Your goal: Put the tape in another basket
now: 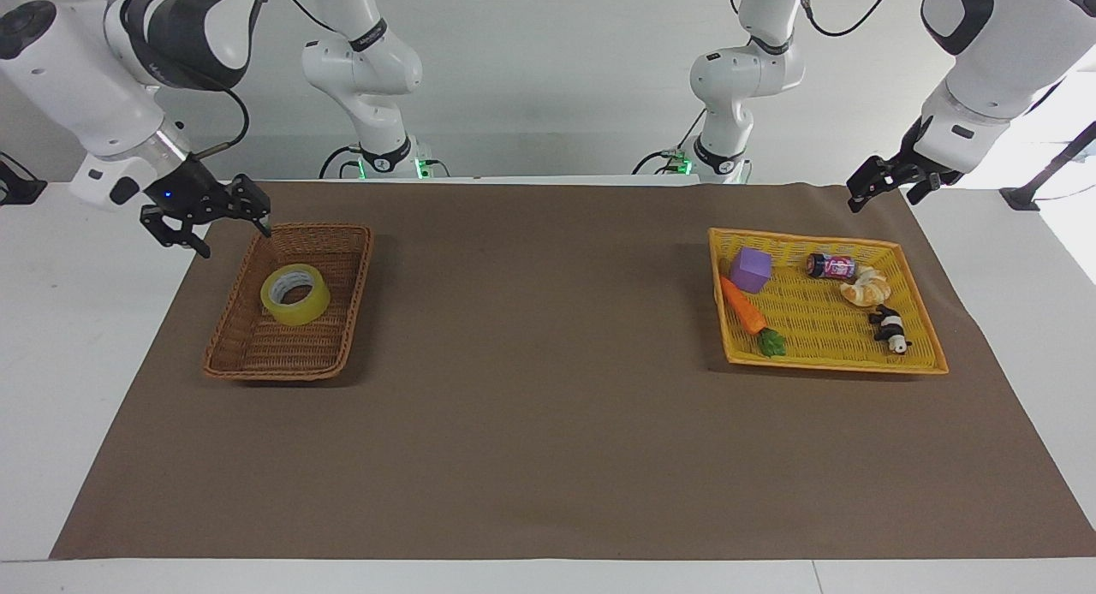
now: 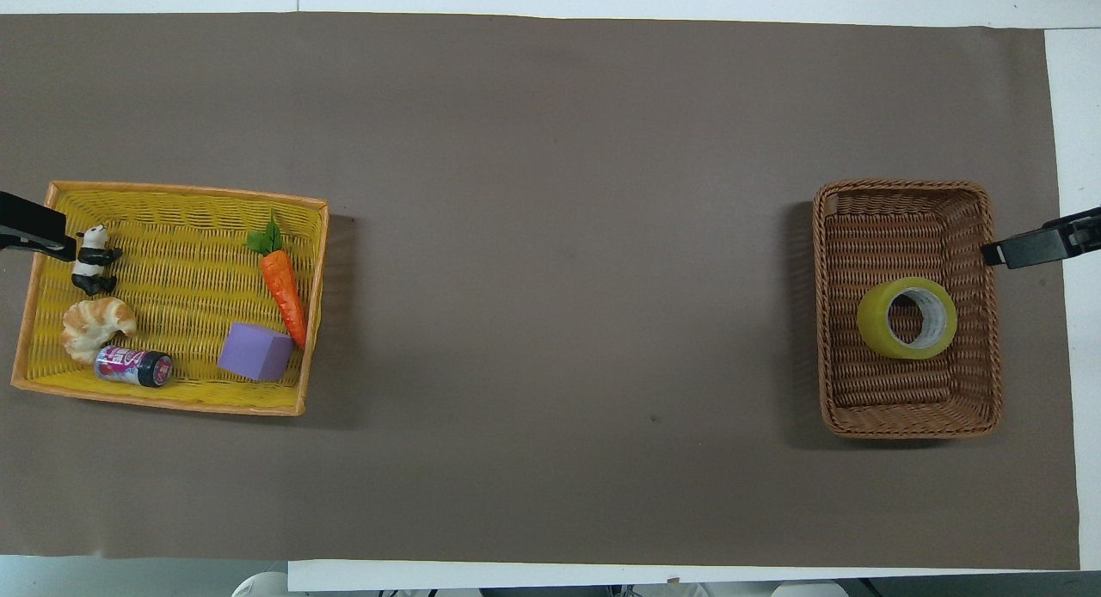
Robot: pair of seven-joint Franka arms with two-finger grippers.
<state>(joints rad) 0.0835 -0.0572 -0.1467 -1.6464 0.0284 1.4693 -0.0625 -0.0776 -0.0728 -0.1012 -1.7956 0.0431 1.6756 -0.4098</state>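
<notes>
The tape (image 1: 313, 305), a yellow roll with a pale core, lies tilted and free in the brown wicker basket (image 1: 282, 371) at the right arm's end of the table. It also shows in the overhead view (image 2: 872, 326), in the middle of the basket (image 2: 903, 430). My right gripper (image 1: 235, 237) is open and empty, raised over the basket's outer edge, apart from the tape; in the overhead view (image 2: 1028, 248) only its tip shows. My left gripper (image 1: 882, 200) is open and empty in the air over the outer edge of the yellow tray.
A flat yellow woven tray (image 1: 835, 364) at the left arm's end holds a purple block (image 1: 751, 269), a carrot (image 1: 741, 306), a small can (image 1: 830, 266), a croissant (image 1: 866, 288) and a panda figure (image 1: 890, 329). A brown mat (image 1: 548, 423) covers the table.
</notes>
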